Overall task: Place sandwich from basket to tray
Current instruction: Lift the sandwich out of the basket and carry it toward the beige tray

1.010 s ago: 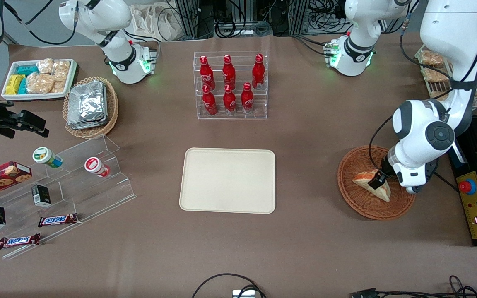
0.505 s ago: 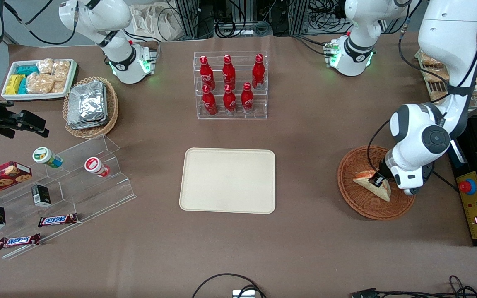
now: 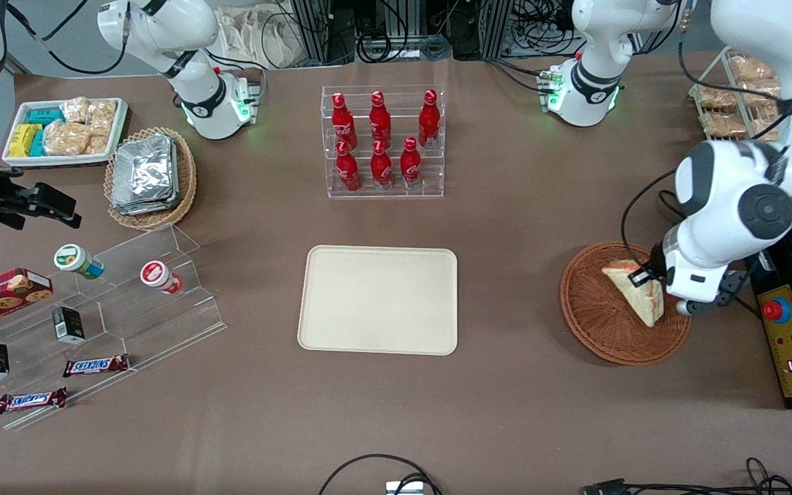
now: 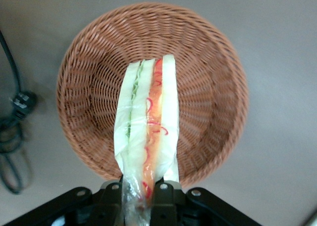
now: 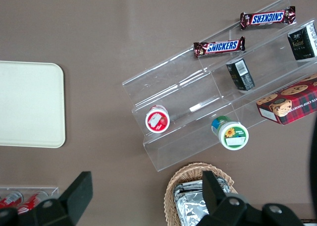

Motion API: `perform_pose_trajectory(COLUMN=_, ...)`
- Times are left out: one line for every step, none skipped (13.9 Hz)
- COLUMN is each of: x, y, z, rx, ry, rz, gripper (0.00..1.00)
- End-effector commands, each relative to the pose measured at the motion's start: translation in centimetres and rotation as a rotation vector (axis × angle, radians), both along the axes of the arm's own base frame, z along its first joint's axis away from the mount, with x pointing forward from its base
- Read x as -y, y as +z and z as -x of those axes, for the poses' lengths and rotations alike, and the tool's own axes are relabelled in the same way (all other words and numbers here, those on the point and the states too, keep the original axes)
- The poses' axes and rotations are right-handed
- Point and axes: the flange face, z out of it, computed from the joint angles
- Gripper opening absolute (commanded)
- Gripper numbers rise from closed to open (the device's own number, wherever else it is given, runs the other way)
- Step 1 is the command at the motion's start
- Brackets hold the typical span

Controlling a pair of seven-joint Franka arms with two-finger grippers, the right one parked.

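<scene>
One gripper [image 4: 141, 198] clamps sandwich [image 4: 147, 137], seemingly above basket [image 4: 208, 82].

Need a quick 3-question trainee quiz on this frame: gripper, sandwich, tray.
1. True or false: the gripper is shut on the sandwich.
2. Where is the sandwich? A) lying on the tray B) lifted above the basket C) on the bare table
3. Fill in: the tray holds ____ items.

Key:
1. True: the fingers pinch one end of the wrapped wedge.
2. B: the wrist view shows it held up over the basket.
3. No items; the placing step is not yet done.
</scene>
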Motion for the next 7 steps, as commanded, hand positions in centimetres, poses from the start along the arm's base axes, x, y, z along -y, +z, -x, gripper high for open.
perform_pose_trajectory(x=5.0, y=7.9, z=-1.0, rx=-0.024, ry=-0.323, rz=0.022, gripper=0.0)
perform_pose_trajectory(x=7.1, y=10.3, z=-0.9, rx=-0.02, ry=-0.411, rz=0.047, gripper=0.0)
perform_pose_trajectory(x=9.4, y=12.7, z=-0.9, rx=0.013, ry=-0.45, rz=0.101, gripper=0.0)
perform_pose_trajectory(x=12.2, y=13.9, z=-0.7, rx=0.031, ry=-0.495, rz=0.123, gripper=0.0)
perform_pose_trajectory(x=14.8, y=14.5, z=-0.2, rx=0.044, ry=-0.54, rz=0.133, gripper=0.0)
perform_pose_trajectory(x=18.2, y=14.1, z=0.6, rx=0.04, ry=-0.593, rz=0.142, gripper=0.0)
perform_pose_trajectory(x=21.3, y=13.6, z=1.1, rx=0.044, ry=-0.627, rz=0.149, gripper=0.0)
